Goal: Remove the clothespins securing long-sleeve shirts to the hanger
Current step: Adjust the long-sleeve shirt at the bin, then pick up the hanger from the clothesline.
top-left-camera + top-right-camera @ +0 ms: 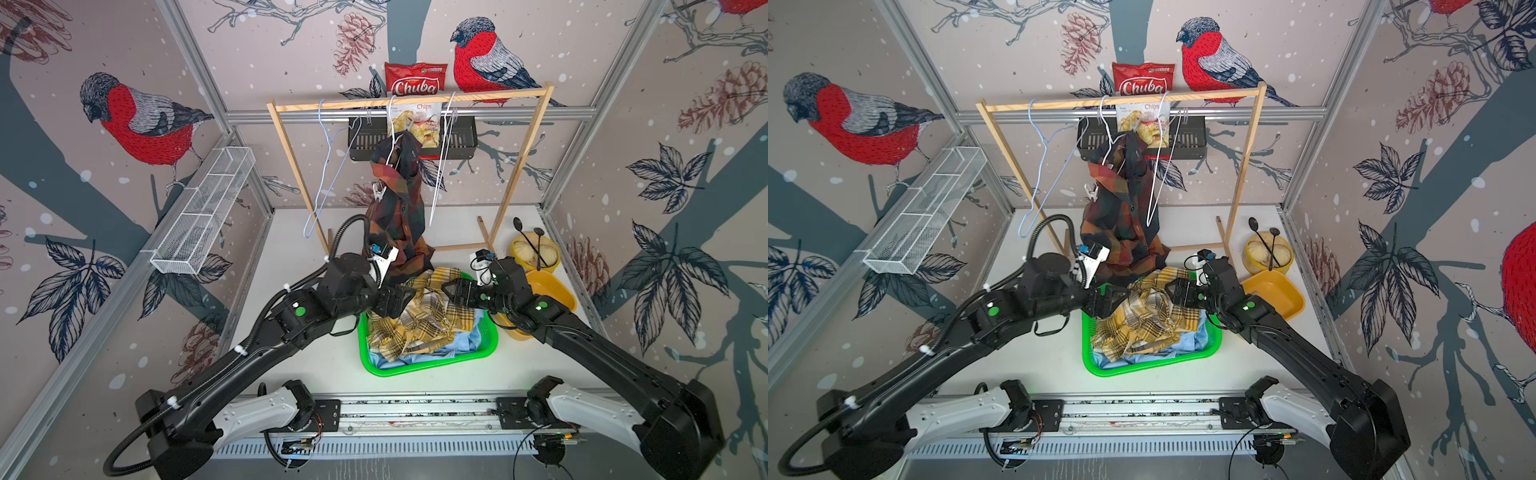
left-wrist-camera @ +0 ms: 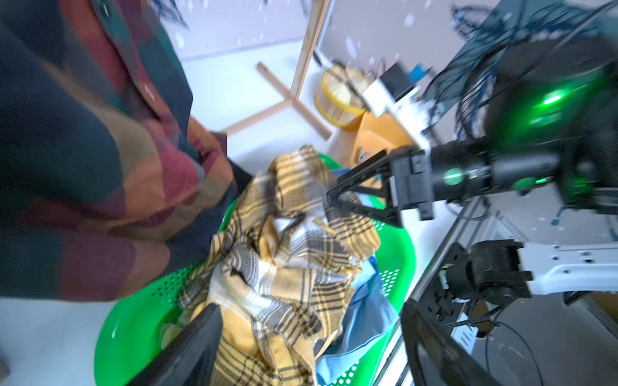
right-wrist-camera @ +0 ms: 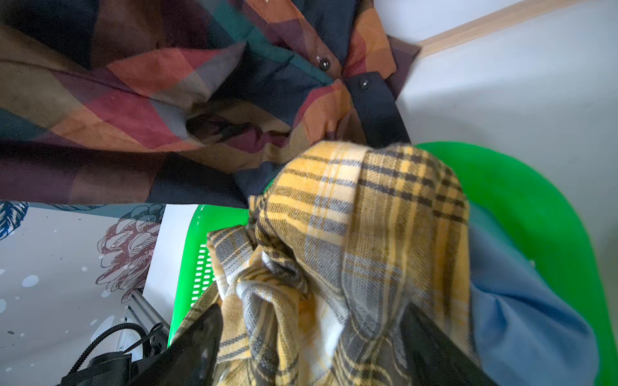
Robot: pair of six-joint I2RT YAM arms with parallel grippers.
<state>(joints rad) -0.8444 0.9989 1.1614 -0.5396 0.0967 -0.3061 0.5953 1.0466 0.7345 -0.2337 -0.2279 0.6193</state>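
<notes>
On the white table, left gripper and right gripper both gape wide, clasping nothing, the left high in the air, the right astride folds of the yellow plaid shirt in the green basket near the front edge; behind, a whitish clothespin, roughly upright, pinches the hanging check shirt.

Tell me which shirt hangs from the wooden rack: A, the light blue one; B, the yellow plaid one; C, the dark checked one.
C: the dark checked shirt hangs from the wooden rack with a whitish clothespin on it, while the yellow plaid shirt and light blue shirt lie in the green basket.
</notes>
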